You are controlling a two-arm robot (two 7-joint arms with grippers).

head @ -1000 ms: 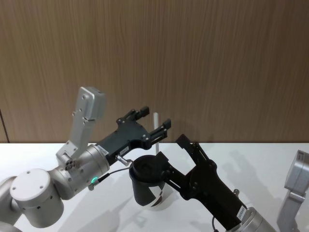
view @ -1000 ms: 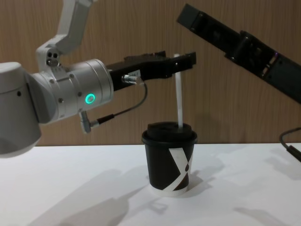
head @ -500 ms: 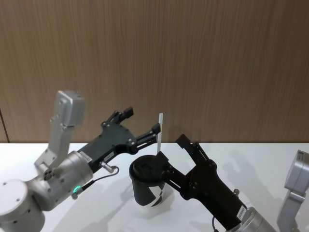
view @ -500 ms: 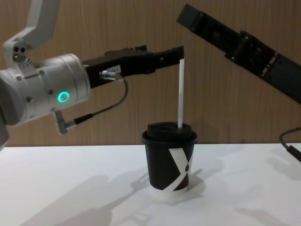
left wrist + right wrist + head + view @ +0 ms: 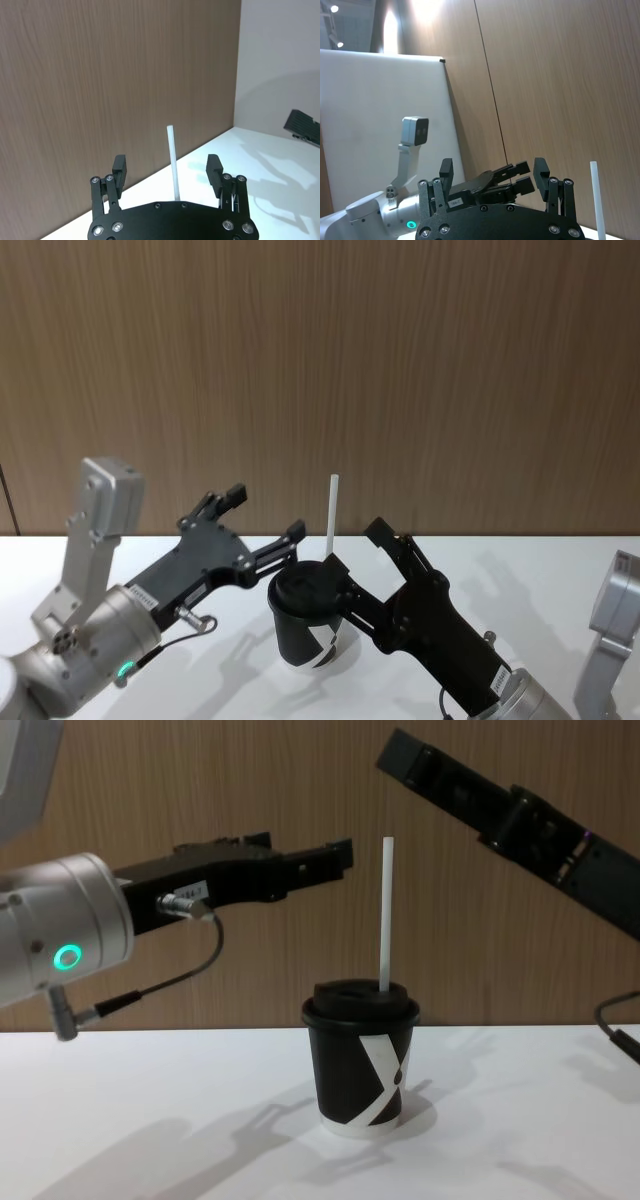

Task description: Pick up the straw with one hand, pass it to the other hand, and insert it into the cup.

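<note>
Right gripper (image 5: 365, 545) hangs above and to the right of the cup (image 5: 361, 1060), fingers spread, holding nothing, so it looks parked. Straw (image 5: 385, 915) stands upright in the lid hole unaided, so insertion looks done. Left gripper (image 5: 335, 862) is wide open, level with the straw's top, beside it, not touching.

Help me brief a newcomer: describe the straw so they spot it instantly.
On the white table stands a black lidded cup with a white X mark. The straw rises upright from its lid: thin, white, straight, unlike the curving grey cable nearby.
</note>
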